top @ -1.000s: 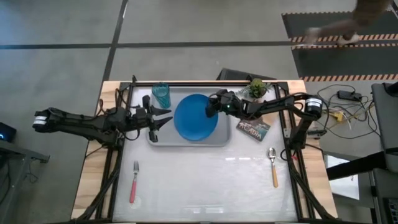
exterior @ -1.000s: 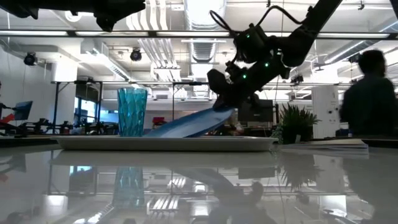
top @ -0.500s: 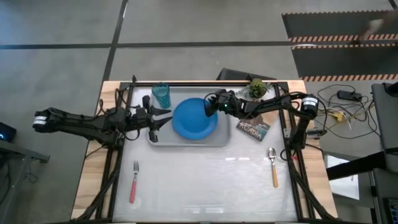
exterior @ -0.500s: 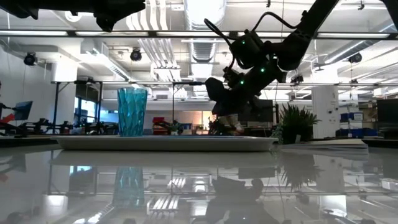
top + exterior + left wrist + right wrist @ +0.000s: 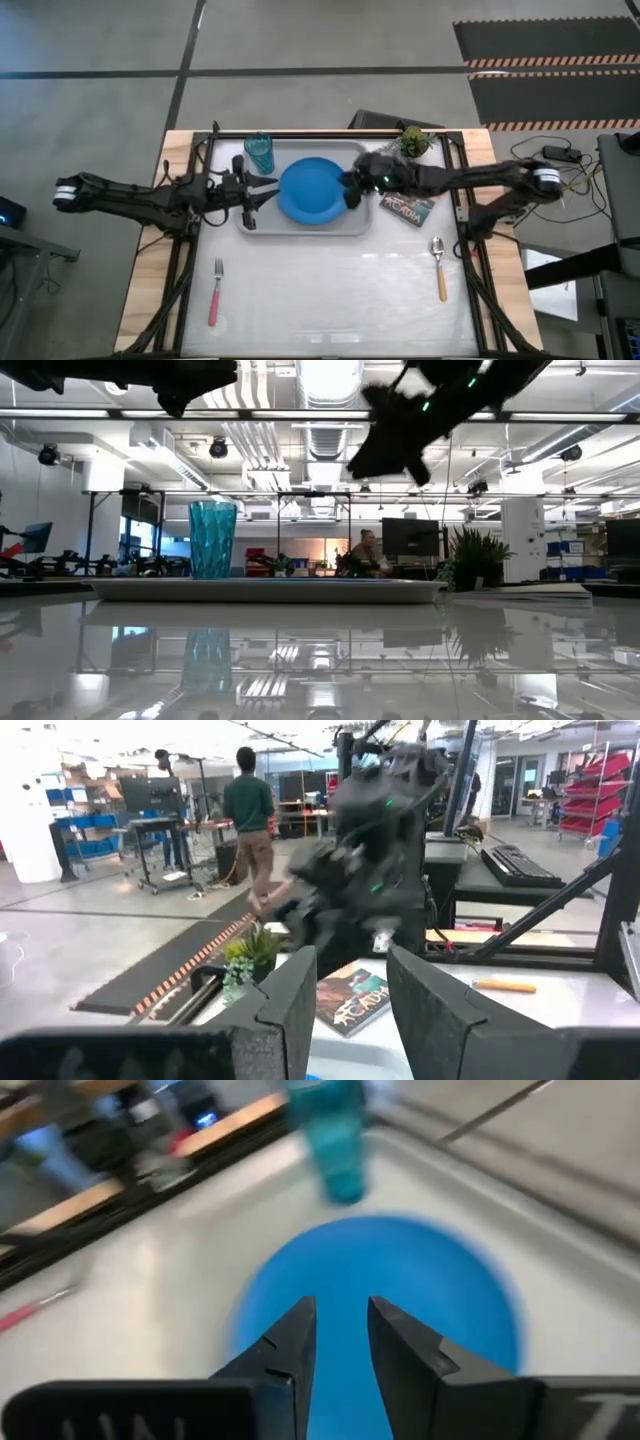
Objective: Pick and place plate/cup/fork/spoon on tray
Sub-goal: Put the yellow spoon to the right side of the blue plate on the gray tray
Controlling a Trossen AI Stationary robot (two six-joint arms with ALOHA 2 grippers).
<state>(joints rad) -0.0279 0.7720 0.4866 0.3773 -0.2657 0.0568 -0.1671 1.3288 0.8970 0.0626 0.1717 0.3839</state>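
Observation:
The blue plate (image 5: 312, 190) lies flat on the light-grey tray (image 5: 300, 229), with the teal cup (image 5: 259, 152) upright on the tray's far left corner. My right gripper (image 5: 350, 194) hangs open and empty above the plate's right edge; its wrist view shows the plate (image 5: 400, 1280) below its fingers. My left gripper (image 5: 262, 190) is open and empty over the tray's left end. The pink-red-handled fork (image 5: 215, 292) lies on the table at the near left. The orange-handled spoon (image 5: 440, 268) lies at the near right.
A small potted plant (image 5: 412, 140) stands at the far right, and a picture card (image 5: 405, 208) lies just right of the tray. The low view shows the tray (image 5: 265, 590) and the cup (image 5: 212, 538). A person (image 5: 248, 815) stands in the room beyond.
My right gripper has lowered the plate's raised right edge until the plate lies flat on the tray. It has let go, then risen clear and drawn a little toward the table's right and near edges. My left gripper has kept still.

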